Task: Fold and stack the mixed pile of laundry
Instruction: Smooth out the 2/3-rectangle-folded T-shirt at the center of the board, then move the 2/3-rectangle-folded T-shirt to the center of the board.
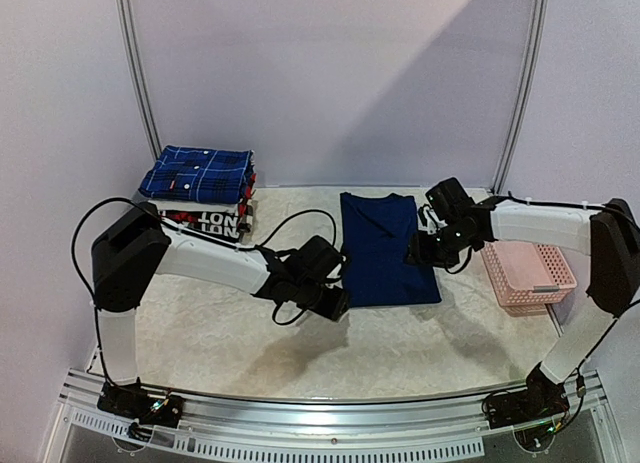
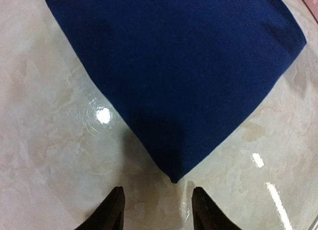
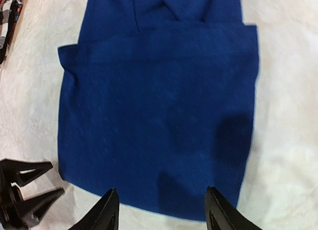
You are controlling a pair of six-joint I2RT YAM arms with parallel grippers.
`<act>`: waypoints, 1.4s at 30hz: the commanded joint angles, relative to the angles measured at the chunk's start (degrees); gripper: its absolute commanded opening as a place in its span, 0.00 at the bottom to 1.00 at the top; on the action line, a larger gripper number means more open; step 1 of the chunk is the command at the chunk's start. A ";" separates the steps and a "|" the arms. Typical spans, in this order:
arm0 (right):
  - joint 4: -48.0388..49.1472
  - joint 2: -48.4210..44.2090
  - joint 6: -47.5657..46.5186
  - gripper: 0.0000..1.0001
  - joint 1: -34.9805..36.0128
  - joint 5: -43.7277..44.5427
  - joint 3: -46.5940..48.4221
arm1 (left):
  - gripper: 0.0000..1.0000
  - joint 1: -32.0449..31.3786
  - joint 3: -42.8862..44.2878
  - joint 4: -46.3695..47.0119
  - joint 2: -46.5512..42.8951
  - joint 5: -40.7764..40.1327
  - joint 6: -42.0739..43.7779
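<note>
The navy T-shirt lies folded into a long rectangle in the middle of the table, its print hidden. The dark-blue plaid shirt sits folded on top of a stack at the back left. My left gripper hovers just off the T-shirt's near-left corner. In the left wrist view that corner of the T-shirt points between the open jaws of the left gripper, with nothing held. My right gripper is at the shirt's right edge. In the right wrist view the right gripper stands open over the edge of the T-shirt.
A pink lattice basket stands at the right, close behind the right arm. Folded white and black garments with black and white lettering lie under the plaid shirt. The left gripper's fingers show at the lower left of the right wrist view.
</note>
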 commanded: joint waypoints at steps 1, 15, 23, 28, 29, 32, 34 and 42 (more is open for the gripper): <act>1.87 -7.06 2.80 0.60 -0.31 2.98 -5.56 | 0.43 -0.56 1.73 0.59 2.55 1.63 -1.08; 0.92 -12.51 4.44 0.61 -0.35 5.89 -11.63 | 0.00 -0.22 2.55 1.62 5.91 1.68 -1.83; 4.15 -17.54 8.41 0.62 1.74 0.11 -20.06 | 0.00 -0.30 -8.37 4.60 -1.89 1.24 -3.50; 10.33 -20.99 13.91 0.63 3.34 -5.35 -28.89 | 0.00 -0.81 -16.68 7.80 -7.14 1.90 -5.60; 11.86 -22.14 14.76 0.63 3.43 -6.54 -30.86 | 0.00 -0.94 -18.14 9.96 -8.05 1.98 -5.95; 16.25 -24.40 18.10 0.63 3.72 -10.66 -35.94 | 0.00 -1.45 -21.66 12.08 -10.05 2.88 -6.74; 18.01 -25.81 19.49 0.63 3.99 -12.45 -38.28 | 0.00 -1.83 -23.05 12.98 -10.70 3.24 -7.22; 28.76 -23.52 24.21 0.58 5.46 -18.30 -42.47 | 0.40 -2.41 -26.04 16.07 -13.39 1.03 -8.23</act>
